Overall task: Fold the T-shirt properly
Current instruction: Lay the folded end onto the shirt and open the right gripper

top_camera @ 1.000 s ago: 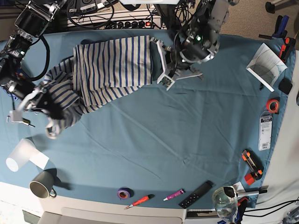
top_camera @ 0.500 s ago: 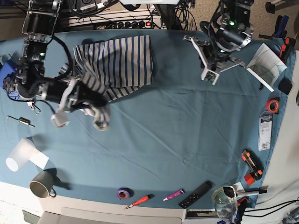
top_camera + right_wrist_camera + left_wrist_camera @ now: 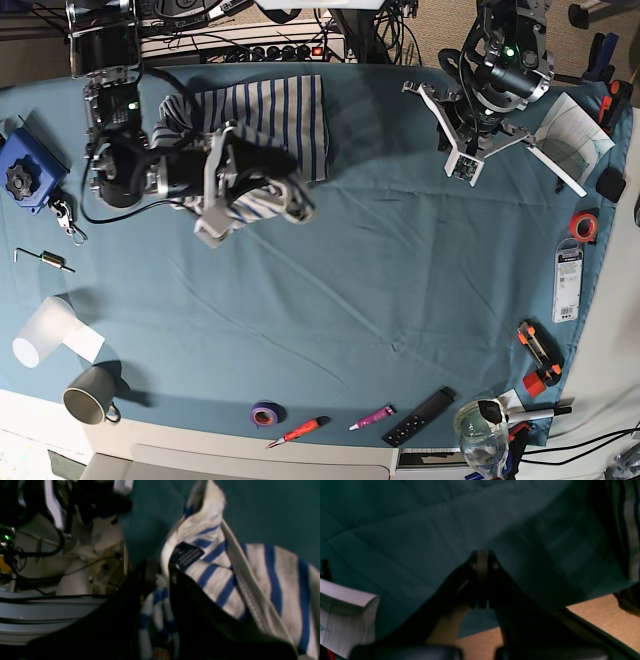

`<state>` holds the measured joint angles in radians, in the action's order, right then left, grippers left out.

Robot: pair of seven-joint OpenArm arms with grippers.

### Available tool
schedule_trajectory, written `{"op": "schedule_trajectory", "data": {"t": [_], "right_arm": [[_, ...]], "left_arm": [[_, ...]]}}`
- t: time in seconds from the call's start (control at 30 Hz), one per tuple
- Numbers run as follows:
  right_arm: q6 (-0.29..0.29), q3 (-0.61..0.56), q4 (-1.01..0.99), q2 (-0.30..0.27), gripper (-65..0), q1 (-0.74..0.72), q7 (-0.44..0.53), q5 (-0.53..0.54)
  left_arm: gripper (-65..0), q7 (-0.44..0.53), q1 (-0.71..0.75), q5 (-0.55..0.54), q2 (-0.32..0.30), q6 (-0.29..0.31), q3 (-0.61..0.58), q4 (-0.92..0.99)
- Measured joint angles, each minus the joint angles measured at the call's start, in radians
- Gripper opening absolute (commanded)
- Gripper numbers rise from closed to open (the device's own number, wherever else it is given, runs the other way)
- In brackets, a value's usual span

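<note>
right gripper is clamped on a bunched fold of the t-shirt, whose folded body lies at its 12 o'clock near the table's far edge, while the left gripper, jaws together, hangs well apart at 3 o'clock.

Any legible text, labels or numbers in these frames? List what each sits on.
None can be read.
Dark blue neck tag inside the white, blue-striped T-shirt: lines of pale print, too blurred.
White hang-card package at the teal table cloth's edge: dark print, too small.
White paper booklet near the left gripper: no readable writing.
Black remote: markings too small.
</note>
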<state>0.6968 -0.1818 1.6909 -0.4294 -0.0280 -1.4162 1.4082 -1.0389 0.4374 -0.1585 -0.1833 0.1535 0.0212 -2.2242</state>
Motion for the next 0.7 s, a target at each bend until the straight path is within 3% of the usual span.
{"op": "schedule_trajectory", "data": {"t": [0.17,0.33,0.47,0.7], "right_arm": [[0.0,-0.052,0.0,0.0,-64.7,0.0,0.0,-0.026],[0.0,-0.062,0.0,-0.001,-46.8,0.0,0.0,-0.019],[-0.024,-0.063,0.006,-0.003,-46.3,0.0,0.0,0.017],[-0.006,-0.063,0.158,-0.003,-46.4,-0.013,0.0,0.039]], "left_arm": [[-65.0,0.026,0.0,0.0,0.0,0.0,0.0,0.0],[-65.0,0.026,0.0,0.0,0.0,0.0,0.0,0.0],[-65.0,0.049,0.0,0.0,0.0,0.0,0.0,0.0],[-65.0,0.069,0.0,0.0,0.006,0.0,0.0,0.0]]}}
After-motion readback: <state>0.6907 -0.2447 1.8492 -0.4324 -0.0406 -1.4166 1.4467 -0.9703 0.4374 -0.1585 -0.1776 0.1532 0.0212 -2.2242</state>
